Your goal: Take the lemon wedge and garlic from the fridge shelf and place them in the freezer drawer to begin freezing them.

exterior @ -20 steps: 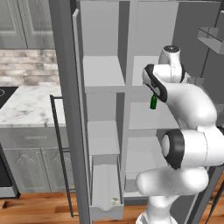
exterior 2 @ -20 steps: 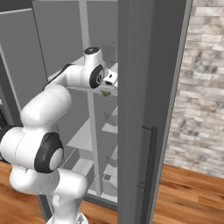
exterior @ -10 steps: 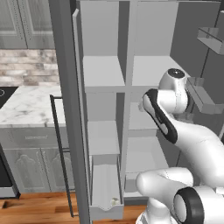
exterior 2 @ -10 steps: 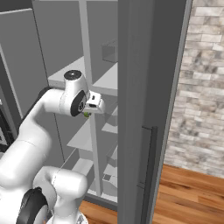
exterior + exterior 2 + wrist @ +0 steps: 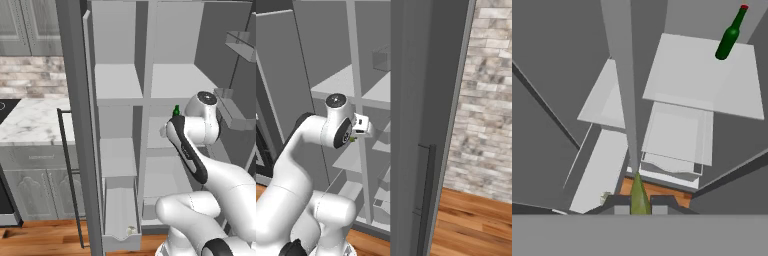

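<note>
My gripper (image 5: 638,204) is shut on the lemon wedge (image 5: 637,192), a yellow-green sliver standing up between the two dark fingertips. In the right base view the hand (image 5: 359,125) hangs in front of the fridge's middle shelves, with a speck of the lemon wedge (image 5: 352,139) under it. The freezer drawer (image 5: 120,243) stands pulled out at the bottom of the left column. The garlic (image 5: 131,230) lies in it near the front lip. From the hand, the freezer drawer (image 5: 594,175) is below and to the left, with the garlic (image 5: 605,197) at its near end.
A dark green bottle (image 5: 730,35) stands on the right-hand fridge shelf (image 5: 712,75), its cap (image 5: 176,109) peeking over my forearm. The open fridge door (image 5: 416,125) rises close on the right. Door bins (image 5: 235,107) and a marble counter (image 5: 30,117) flank the fridge.
The arm has drawn back from the shelf by the green bottle and lowered. The hand now points down over the lower shelves, still shut on the lemon wedge.
</note>
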